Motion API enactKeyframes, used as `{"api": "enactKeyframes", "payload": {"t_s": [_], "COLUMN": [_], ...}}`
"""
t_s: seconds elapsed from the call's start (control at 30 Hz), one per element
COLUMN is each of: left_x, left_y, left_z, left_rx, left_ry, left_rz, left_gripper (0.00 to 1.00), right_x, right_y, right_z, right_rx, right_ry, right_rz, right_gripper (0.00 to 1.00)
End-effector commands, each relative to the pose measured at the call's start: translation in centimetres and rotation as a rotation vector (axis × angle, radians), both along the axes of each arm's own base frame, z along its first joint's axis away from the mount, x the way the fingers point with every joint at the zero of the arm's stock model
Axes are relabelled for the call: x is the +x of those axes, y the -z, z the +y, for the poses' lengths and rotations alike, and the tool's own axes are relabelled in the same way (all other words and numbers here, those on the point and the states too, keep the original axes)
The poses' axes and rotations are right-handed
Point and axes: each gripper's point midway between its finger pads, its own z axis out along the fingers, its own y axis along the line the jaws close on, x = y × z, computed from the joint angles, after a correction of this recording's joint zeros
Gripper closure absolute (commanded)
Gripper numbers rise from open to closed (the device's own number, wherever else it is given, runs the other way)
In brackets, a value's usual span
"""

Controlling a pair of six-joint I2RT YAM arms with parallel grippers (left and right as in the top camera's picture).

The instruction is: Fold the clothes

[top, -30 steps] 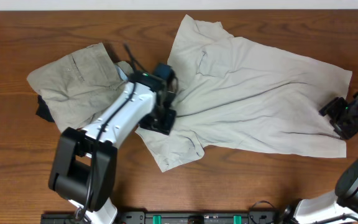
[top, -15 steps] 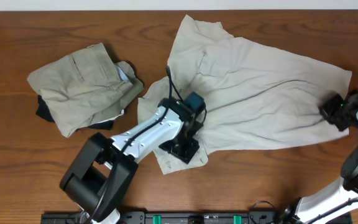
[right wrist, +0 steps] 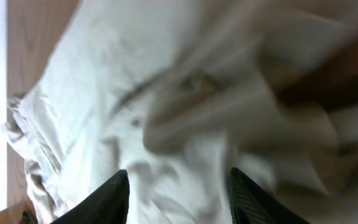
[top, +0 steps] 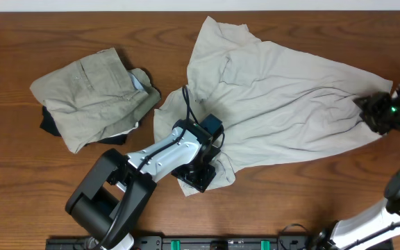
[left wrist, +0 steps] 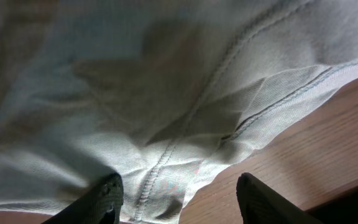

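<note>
A large, wrinkled cream-white garment [top: 290, 97] lies spread over the middle and right of the table. My left gripper [top: 201, 173] is low over its near-left corner. In the left wrist view its fingers [left wrist: 180, 200] are open, with the stitched hem [left wrist: 160, 162] lying between them beside bare wood. My right gripper [top: 372, 111] is at the garment's right edge. In the right wrist view its fingers [right wrist: 178, 198] are spread open with blurred cream fabric [right wrist: 166, 106] between and beyond them. A khaki-tan garment [top: 89, 90] lies bunched at the left.
A dark garment [top: 49, 125] sticks out from under the khaki one. The wooden table [top: 311, 201] shows bare along the near side and at the far left. A black rail [top: 221, 244] runs along the front edge.
My left gripper has moved from beside the khaki pile to the cream garment's near-left corner. My right gripper has moved away from the front edge, and the garment's near-right corner has drawn in.
</note>
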Motion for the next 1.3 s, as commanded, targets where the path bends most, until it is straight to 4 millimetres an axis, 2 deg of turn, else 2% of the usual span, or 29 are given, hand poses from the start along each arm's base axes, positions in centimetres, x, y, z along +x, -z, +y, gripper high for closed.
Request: {"api": "enactKeyframes", "payload": {"t_s": [0.0, 0.1, 0.13, 0.2, 0.33, 0.47, 0.57, 0.63, 0.67, 0.8, 0.9, 1.03, 1.13, 1.27], "left_x": [-0.3, -0.3, -0.3, -0.3, -0.3, -0.3, -0.4, -0.6, -0.6, -0.6, -0.6, -0.6, -0.5, -0.5], "left_y": [0.1, 0.1, 0.1, 0.1, 0.1, 0.1, 0.0, 0.0, 0.0, 0.0, 0.0, 0.0, 0.0, 0.0], "left_z": [0.3, 0.3, 0.3, 0.3, 0.3, 0.3, 0.2, 0.1, 0.0, 0.0, 0.0, 0.0, 0.0, 0.0], "left_rx": [0.003, 0.001, 0.001, 0.001, 0.001, 0.001, -0.002, -0.011, -0.013, -0.014, -0.014, -0.014, -0.016, -0.016], "left_ry": [0.010, 0.010, 0.010, 0.010, 0.010, 0.009, 0.008, 0.006, 0.005, 0.006, 0.006, 0.006, 0.007, 0.007], "left_rz": [0.004, 0.002, 0.002, 0.002, 0.001, 0.002, 0.008, 0.017, 0.019, 0.018, 0.019, 0.018, 0.015, 0.015], "left_gripper": [0.43, 0.50, 0.53, 0.55, 0.57, 0.57, 0.57, 0.57, 0.57, 0.57, 0.57, 0.57, 0.57, 0.57], "right_x": [-2.1, -7.0, -9.2, -11.4, -11.5, -10.0, -8.5, -7.7, -7.2, -5.8, -6.4, -8.8, -11.0, -11.9], "right_y": [-2.7, -0.9, 0.1, 1.4, 3.5, 5.4, 6.1, 6.0, 5.7, 3.7, 1.0, -3.7, -8.0, -12.9], "right_z": [-2.5, -4.6, -5.1, -5.2, -4.5, -3.6, -2.8, -2.3, -2.2, -1.9, -1.8, -1.7, -1.5, -1.3], "right_rx": [-0.069, -0.109, -0.125, -0.116, -0.105, -0.099, -0.090, -0.069, -0.057, -0.008, 0.024, -0.006, -0.095, -0.209], "right_ry": [0.001, 0.101, 0.136, 0.190, 0.198, 0.221, 0.229, 0.218, 0.210, 0.180, 0.192, 0.206, 0.219, 0.226], "right_rz": [-0.028, 0.189, 0.293, 0.398, 0.387, 0.292, 0.202, 0.150, 0.123, 0.040, 0.052, 0.120, 0.167, 0.082], "right_gripper": [0.49, 0.45, 0.44, 0.41, 0.41, 0.41, 0.46, 0.62, 0.72, 0.99, 0.99, 0.99, 0.99, 0.99]}}
